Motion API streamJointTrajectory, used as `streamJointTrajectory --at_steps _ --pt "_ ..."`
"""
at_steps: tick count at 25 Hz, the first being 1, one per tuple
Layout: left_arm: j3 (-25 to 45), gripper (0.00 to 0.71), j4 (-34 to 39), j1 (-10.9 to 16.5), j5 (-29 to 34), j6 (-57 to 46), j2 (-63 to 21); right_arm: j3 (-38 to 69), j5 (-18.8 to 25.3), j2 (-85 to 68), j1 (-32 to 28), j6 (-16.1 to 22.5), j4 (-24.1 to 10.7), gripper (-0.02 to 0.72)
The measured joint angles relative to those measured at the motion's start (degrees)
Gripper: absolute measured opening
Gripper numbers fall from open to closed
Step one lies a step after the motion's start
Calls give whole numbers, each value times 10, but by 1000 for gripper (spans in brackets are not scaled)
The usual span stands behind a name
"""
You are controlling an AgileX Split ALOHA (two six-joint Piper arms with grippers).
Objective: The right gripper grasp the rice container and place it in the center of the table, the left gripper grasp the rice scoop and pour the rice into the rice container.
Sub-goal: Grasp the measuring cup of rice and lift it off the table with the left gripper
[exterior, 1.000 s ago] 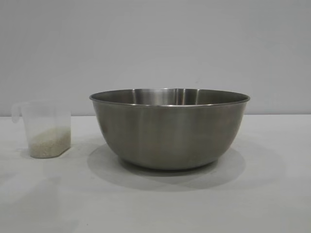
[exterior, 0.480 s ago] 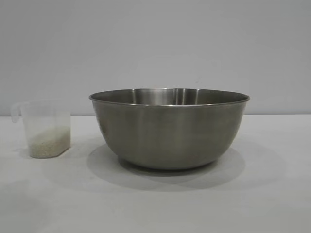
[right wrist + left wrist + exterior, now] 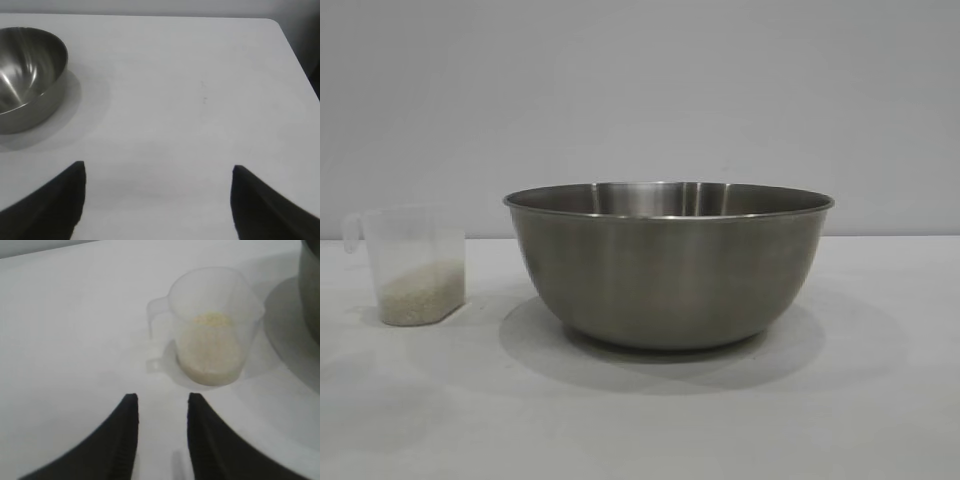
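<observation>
Exterior view, left to right: rice scoop (image 3: 414, 266) upright on the table (image 3: 880, 400) at 9 o'clock of the rice container (image 3: 668, 262), apart from it; handle on the side away from the container. Rice (image 3: 420, 292) fills the scoop's bottom. Rice container stands near table centre.

Left end effector (image 3: 162, 405): fingers parted with a narrow gap, empty, well short of the scoop's handle, not touching.

Right end effector (image 3: 157, 172): wide open, empty, well apart from the container.

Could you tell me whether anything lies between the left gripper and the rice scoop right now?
Nothing does: in the left wrist view only bare white table separates the left gripper from the rice scoop, whose handle faces that stretch.
</observation>
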Motion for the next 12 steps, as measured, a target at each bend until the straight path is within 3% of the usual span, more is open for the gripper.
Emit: streamJointTrajectory --at_steps 12 --pt "-54 225 -30 0 0 6 54 0 0 0 0 0 0 537"
